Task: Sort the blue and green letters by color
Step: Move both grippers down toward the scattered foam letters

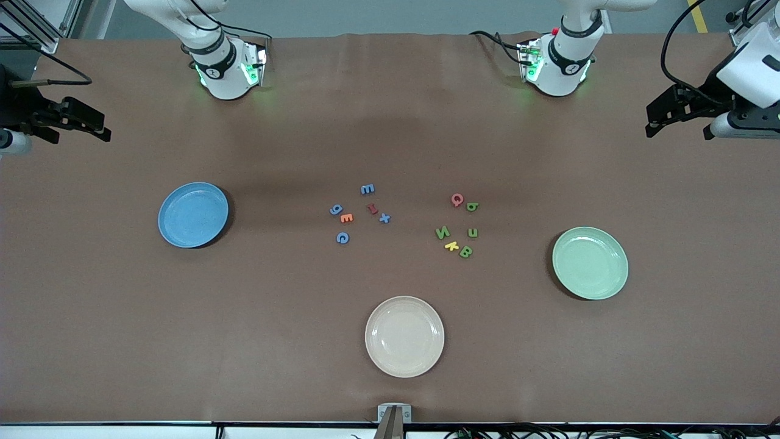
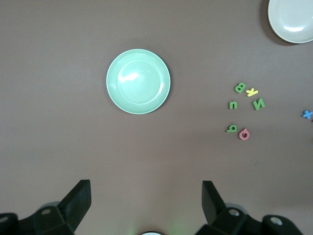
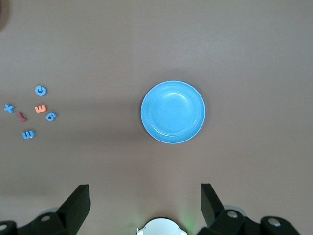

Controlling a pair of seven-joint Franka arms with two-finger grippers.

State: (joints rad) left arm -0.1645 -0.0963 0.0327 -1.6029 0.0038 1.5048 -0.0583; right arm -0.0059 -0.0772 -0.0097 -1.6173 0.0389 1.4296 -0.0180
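Both arms are waiting off at the table ends, nothing going on yet. The left gripper (image 2: 144,196) is hanging spread as wide as it goes, holding nothing, over bare table near the green plate (image 1: 590,263). The right gripper (image 3: 144,196) is doing the same thing over at the right arm's end, fingers wide apart and empty, near the blue plate (image 1: 193,214).

Using the cream plate (image 1: 404,336) as the landmark: all the letters are sitting farther from the front camera than it, in two loose clusters that are well apart from each other.

The blue letters are lying in the cluster toward the right arm's end: blue E (image 1: 367,189) is sitting farthest from the cream plate, blue g (image 1: 336,209) just beside the orange E (image 1: 347,217), blue + (image 1: 384,217) near the dark red letter (image 1: 373,208), and blue G (image 1: 343,238) closest to the cream plate of that bunch.

The green letters are lying in the cluster toward the left arm's end: green b (image 1: 472,207) is touching or almost touching the pink letter (image 1: 457,199), green u (image 1: 473,232) near it, green N (image 1: 443,231), and green B (image 1: 465,251) just beside the yellow K (image 1: 451,246).

All three plates are sitting bare with no letters on them.
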